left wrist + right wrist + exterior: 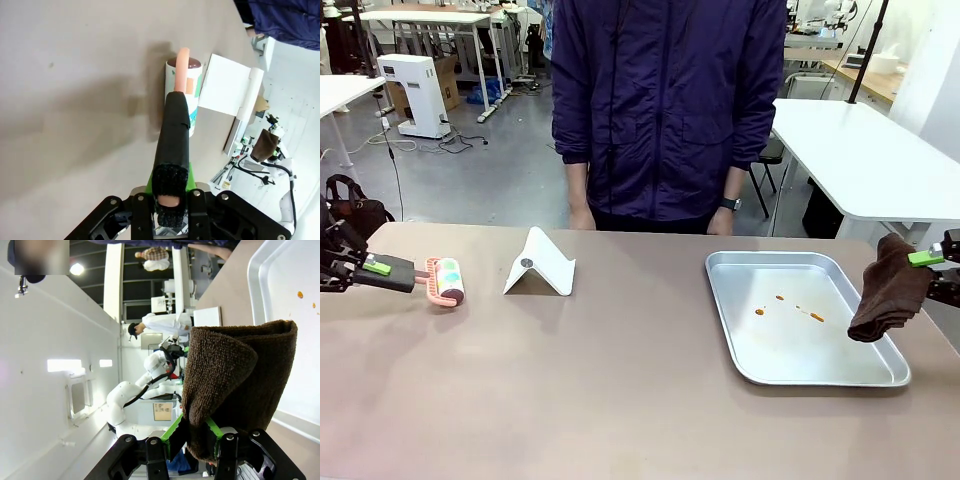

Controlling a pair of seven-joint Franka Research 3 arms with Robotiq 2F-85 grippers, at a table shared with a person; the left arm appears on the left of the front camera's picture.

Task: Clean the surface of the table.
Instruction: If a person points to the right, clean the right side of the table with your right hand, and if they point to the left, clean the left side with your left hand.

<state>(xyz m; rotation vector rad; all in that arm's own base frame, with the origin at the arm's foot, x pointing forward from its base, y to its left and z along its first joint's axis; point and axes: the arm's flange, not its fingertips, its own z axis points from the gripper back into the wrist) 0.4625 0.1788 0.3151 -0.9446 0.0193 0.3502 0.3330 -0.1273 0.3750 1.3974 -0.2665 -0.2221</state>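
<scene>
The brownish-tan table [600, 390] spreads across the front view. At its left edge my left gripper [372, 266] is shut on the handle of a pink lint roller [447, 281], whose patterned roll [183, 92] rests on the tabletop. At the right edge my right gripper [928, 257] is shut on a dark brown cloth [888, 289] that hangs over the right rim of the metal tray [740, 345]. The right wrist view has the folded cloth [235, 380] pinched between the green pads [172, 432]. Small orange-brown stains [798, 311] lie inside the tray.
A folded white card stand [540, 265] sits on the table right of the roller. A person in a dark blue jacket [665, 100] stands at the far edge with both hands near the table. White tables stand behind.
</scene>
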